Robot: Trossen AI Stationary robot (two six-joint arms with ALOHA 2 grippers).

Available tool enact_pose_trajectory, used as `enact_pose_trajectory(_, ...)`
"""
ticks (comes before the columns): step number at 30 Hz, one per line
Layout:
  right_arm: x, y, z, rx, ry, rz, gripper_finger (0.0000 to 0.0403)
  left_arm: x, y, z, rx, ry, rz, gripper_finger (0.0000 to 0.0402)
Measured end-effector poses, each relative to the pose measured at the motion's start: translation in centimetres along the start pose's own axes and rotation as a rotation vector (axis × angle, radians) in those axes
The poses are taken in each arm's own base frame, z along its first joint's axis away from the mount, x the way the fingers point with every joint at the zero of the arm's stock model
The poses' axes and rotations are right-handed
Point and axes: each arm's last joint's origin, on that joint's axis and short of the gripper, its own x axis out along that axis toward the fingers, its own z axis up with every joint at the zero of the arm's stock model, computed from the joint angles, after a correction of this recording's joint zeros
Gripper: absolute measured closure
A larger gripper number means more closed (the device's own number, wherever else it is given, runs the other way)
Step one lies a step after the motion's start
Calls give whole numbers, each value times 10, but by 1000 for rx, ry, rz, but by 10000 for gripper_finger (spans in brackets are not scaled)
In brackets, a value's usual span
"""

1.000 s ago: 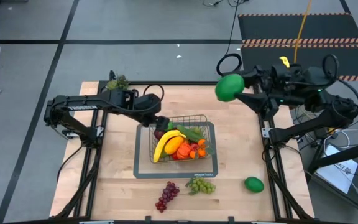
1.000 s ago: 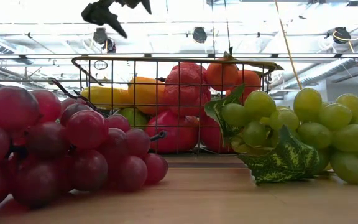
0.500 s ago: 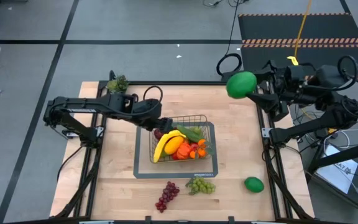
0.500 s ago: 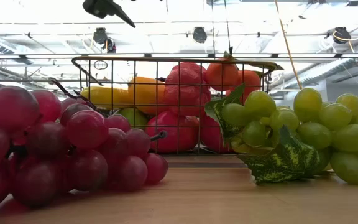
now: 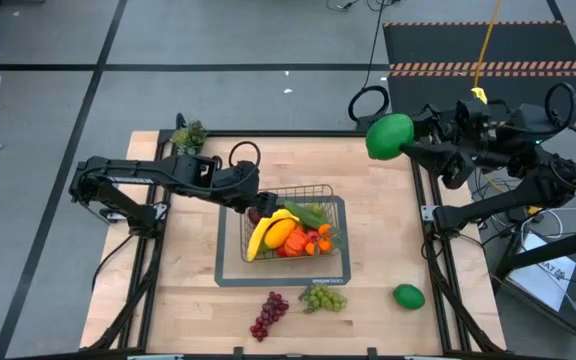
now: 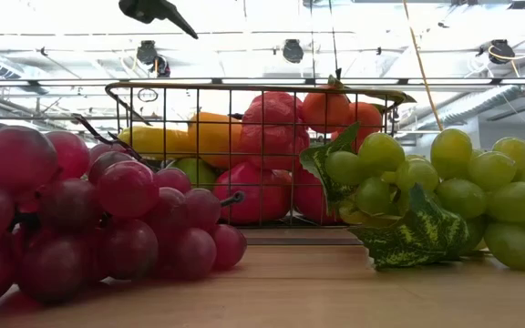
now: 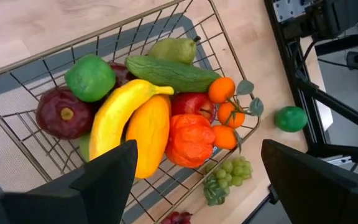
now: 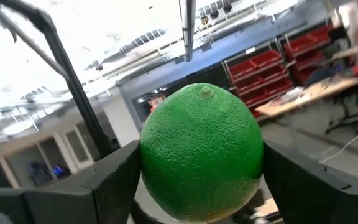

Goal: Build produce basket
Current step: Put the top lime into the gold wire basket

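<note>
The wire basket (image 5: 230,262) stands mid-table, filled with produce: a yellow banana (image 7: 120,115), a cucumber (image 7: 169,73), a green ball (image 7: 90,78), red apples and small oranges (image 7: 221,90). My left gripper (image 5: 259,205) hovers open above the basket's far left corner, pointing down at a slant and touching nothing. My right gripper (image 5: 400,140) is raised over the table's far right corner, shut on a green ball (image 5: 388,136). Red grapes (image 5: 268,314), green grapes (image 5: 323,297) and another green ball (image 5: 408,296) lie on the table in front of the basket. My right gripper pinches the green ball by its two opposite sides (image 8: 149,163), one finger (image 8: 114,180) on each side, with the stem end facing up. The fingers come roughly level from the table's right side. The ball is held high in the air, clear of everything.
A small leafy green piece (image 5: 190,132) lies at the table's far left corner. In the low view the red grapes (image 6: 89,214) and green grapes (image 6: 427,182) fill the foreground before the basket (image 6: 137,120). Bare wood shows left and right of the basket.
My right gripper has carried the green ball a little toward the table's right edge and rolled slightly, still shut on it. My left gripper has swung a little toward the near edge over the basket's far left corner, rolled, and stayed open.
</note>
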Motion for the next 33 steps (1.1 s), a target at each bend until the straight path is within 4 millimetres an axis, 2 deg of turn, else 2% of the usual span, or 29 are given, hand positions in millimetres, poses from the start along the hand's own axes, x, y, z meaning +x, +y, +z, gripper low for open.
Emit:
enact_pose_trajectory(15,1,0,0,486,-4,2,101,0,0,0,12,-4,2,62)
enact_pose_trajectory(33,1,2,4,442,-39,29,101,0,0,0,7,-4,2,62)
